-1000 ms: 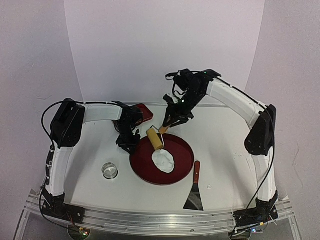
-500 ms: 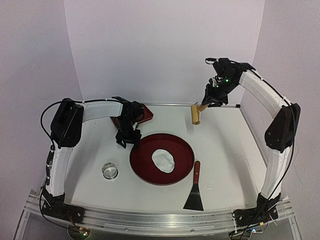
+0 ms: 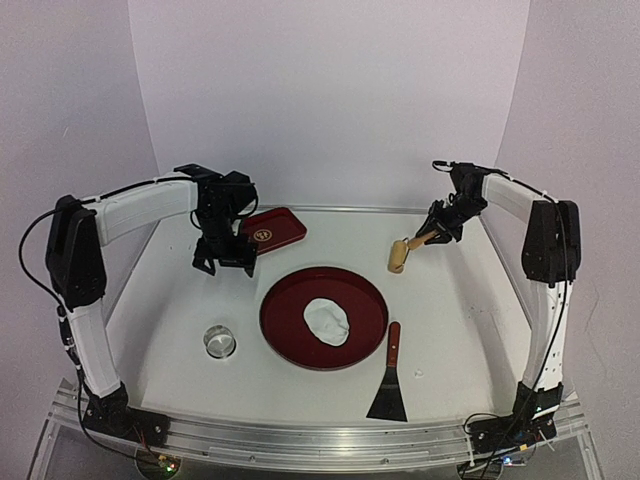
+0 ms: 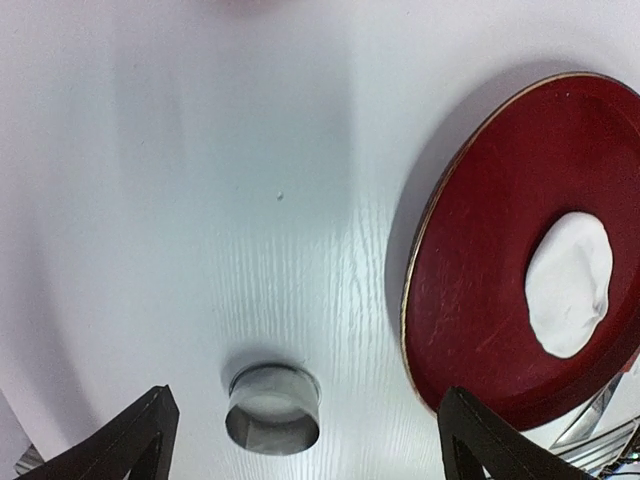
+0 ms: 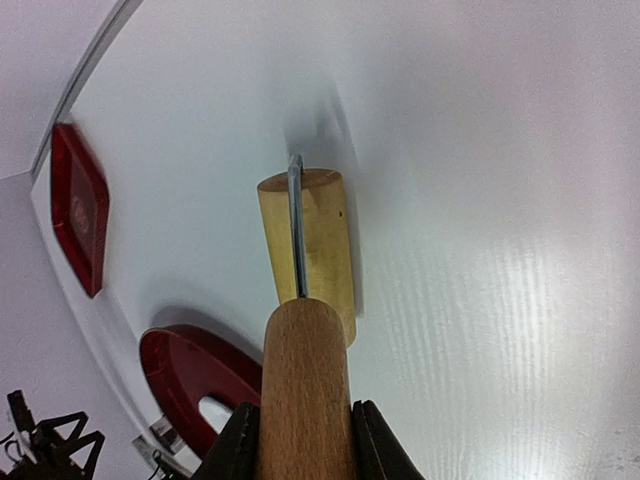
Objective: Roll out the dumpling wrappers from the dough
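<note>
Moved since last look: your right arm has swung the rolling pin (image 3: 399, 257) off the round red tray (image 3: 285, 335) and out to the back right of the worktop (image 3: 470, 330). Your left arm has pulled back to the left, and its jaws have gone from pinched to spread.
Left side: your left end effector (image 3: 225, 262) is wide with nothing in it. It hangs over the worktop just front-left of the small rectangular red tray (image 3: 272, 228). The wrist camera looks straight down between the two fingers (image 4: 140, 435), which sit far apart.
Right side: your right end effector (image 3: 438, 232) is clamped on the rolling pin's wooden handle. The pale roller head angles down toward the worktop. I can't tell whether it's actually resting on it.
Dough: the dough (image 3: 328, 321) is a flattened, uneven white patch lying on the round red tray, a bit right of centre. Nothing is touching it, and both arms are well apart from it.
Ring cutter: the metal ring cutter (image 3: 219, 341) stands upright on the worktop, left of the round tray and clear of its rim.
Scraper: the scraper (image 3: 388, 390) lies flat to the front right of the round tray. Its reddish handle points back, just beside the rim, and its dark blade faces you.
</note>
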